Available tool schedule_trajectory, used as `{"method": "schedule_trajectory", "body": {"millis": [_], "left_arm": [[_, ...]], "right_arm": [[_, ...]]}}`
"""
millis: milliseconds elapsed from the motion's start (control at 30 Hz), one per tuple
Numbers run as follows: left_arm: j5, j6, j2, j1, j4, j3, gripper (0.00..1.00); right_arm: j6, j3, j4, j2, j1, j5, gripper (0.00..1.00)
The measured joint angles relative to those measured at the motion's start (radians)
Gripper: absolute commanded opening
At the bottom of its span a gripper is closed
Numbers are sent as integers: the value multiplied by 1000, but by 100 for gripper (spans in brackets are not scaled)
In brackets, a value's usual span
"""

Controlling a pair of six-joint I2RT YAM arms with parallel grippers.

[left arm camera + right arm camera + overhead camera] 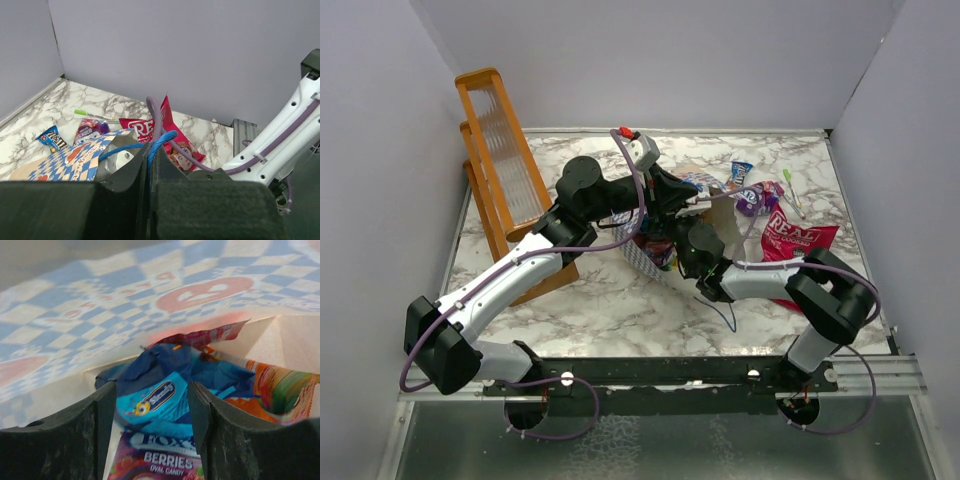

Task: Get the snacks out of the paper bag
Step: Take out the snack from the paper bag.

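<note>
The blue-and-white checkered paper bag (642, 252) lies mid-table, its mouth toward the right arm. My left gripper (670, 196) is shut on the bag's blue cord handle (160, 142) and holds it up; the bag's checkered side (75, 160) hangs below. My right gripper (152, 410) is open inside the bag (125, 300), its fingers on either side of a blue packet (155, 395). A purple "Berries" candy packet (160, 460) lies under it and an orange bag (280, 390) to its right. Outside lie the pink-red REAL pouch (798, 238), a small blue packet (741, 171) and a purple packet (750, 200).
An orange wooden rack (505, 180) leans at the left wall beside my left arm. A green-tipped stick (792, 192) lies near the back right. Grey walls close the table on three sides. The right arm (280, 145) crosses close to the left gripper.
</note>
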Motion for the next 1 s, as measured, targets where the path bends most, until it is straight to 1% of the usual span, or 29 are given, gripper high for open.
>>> {"method": "schedule_trajectory", "body": {"millis": [100, 233, 300, 367, 467, 567, 700, 767, 900, 1000], "left_arm": [[1, -2, 0, 0, 1, 0, 0], [5, -10, 0, 0, 5, 0, 0], [6, -13, 0, 0, 6, 0, 0], [6, -13, 0, 0, 7, 0, 0], [6, -14, 0, 0, 7, 0, 0], [7, -16, 0, 0, 7, 0, 0], [7, -16, 0, 0, 8, 0, 0], [8, -17, 0, 0, 11, 0, 0], [7, -19, 0, -1, 26, 0, 0], [7, -20, 3, -3, 28, 0, 0]], "right_arm": [[0, 3, 89, 56, -25, 12, 56], [0, 26, 161, 132, -47, 14, 45], [-2, 56, 171, 167, -52, 14, 42], [-1, 73, 178, 187, -53, 14, 34], [-3, 79, 194, 201, -53, 14, 15], [-4, 83, 186, 204, -53, 13, 6], [1, 88, 126, 180, -52, 9, 2], [12, 72, 71, 131, -52, -12, 1], [61, -12, -66, -43, -52, -87, 1], [110, -98, -173, -204, -52, -145, 1]]}}
